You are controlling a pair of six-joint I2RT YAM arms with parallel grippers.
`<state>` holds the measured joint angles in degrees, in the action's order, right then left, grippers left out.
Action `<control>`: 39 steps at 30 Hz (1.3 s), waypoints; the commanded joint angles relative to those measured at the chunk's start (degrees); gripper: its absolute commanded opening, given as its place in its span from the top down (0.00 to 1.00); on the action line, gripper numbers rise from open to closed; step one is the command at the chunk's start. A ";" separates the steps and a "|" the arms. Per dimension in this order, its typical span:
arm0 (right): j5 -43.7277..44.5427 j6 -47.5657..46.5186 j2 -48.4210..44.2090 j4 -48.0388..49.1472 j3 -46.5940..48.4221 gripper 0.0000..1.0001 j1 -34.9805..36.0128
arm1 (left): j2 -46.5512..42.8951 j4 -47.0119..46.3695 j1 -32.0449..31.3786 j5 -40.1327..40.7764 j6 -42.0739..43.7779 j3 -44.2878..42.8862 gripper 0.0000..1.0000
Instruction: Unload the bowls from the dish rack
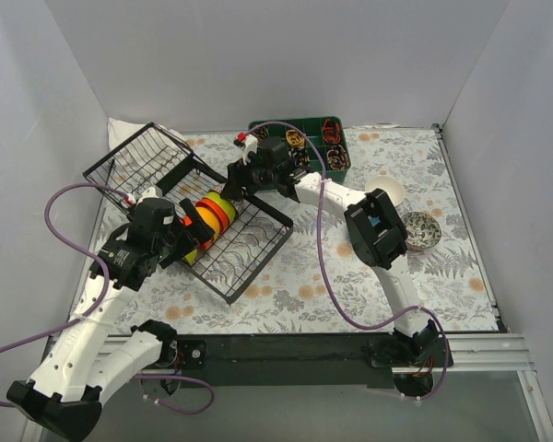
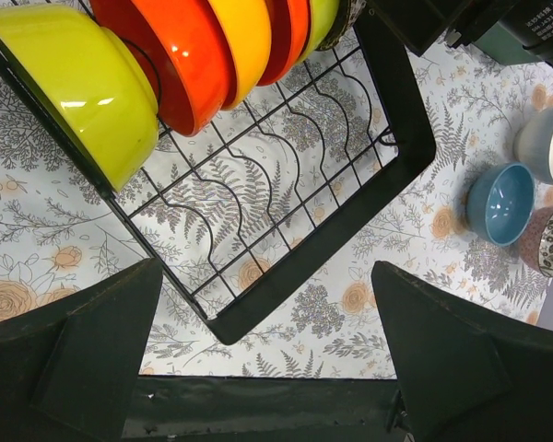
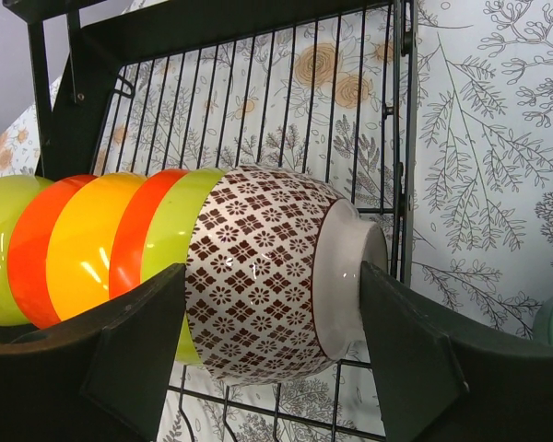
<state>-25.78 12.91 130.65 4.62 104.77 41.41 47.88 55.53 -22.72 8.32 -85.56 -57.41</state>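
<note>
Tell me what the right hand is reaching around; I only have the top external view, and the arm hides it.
Observer: The right hand straddles the brown-and-white patterned bowl at the end of the row, one finger on either side. I cannot tell whether they touch it.
Operator: Is the left hand holding anything?
Observer: No. The left hand is open and empty. A bare corner of the dish rack shows between its fingers, with the lime bowl further on.
Operator: Any bowl out of the rack that I can't see?
Observer: Yes. A blue bowl stands upright on the table, next to a white bowl.
</note>
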 commanded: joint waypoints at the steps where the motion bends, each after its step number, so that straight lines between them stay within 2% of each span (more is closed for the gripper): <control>1: 1.16 -0.51 -2.33 -0.49 -2.20 0.39 1.57 | -0.86 0.02 0.22 -0.84 0.13 0.89 0.02; 6: 3.01 -1.66 -4.08 -2.42 -2.38 0.69 1.57 | -1.03 -0.33 0.22 -1.02 0.31 0.98 0.02; 8: 3.89 -2.10 -4.96 -2.95 -2.47 0.77 1.48 | -1.12 -0.42 0.22 -0.85 0.39 0.98 0.02; 17: 8.46 -3.76 -8.83 -3.83 -2.91 0.94 2.01 | -1.12 -1.12 0.22 0.03 0.74 0.63 0.02; 21: 11.27 -4.82 -9.53 -4.53 -2.29 0.98 2.80 | -1.12 -1.47 0.22 0.47 0.83 0.54 0.02; 28: 17.33 -3.59 -11.91 -4.53 -4.66 0.99 3.50 | -1.65 -1.47 0.22 1.53 1.01 0.28 0.02; 39: 19.89 -0.87 -15.60 -7.08 -5.72 0.99 4.12 | -3.49 -2.35 0.22 2.05 1.27 1.07 0.02</control>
<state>-7.84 10.37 121.23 -3.36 98.52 45.89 45.36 54.30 -22.70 9.37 -85.03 -56.82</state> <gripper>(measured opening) 0.776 0.982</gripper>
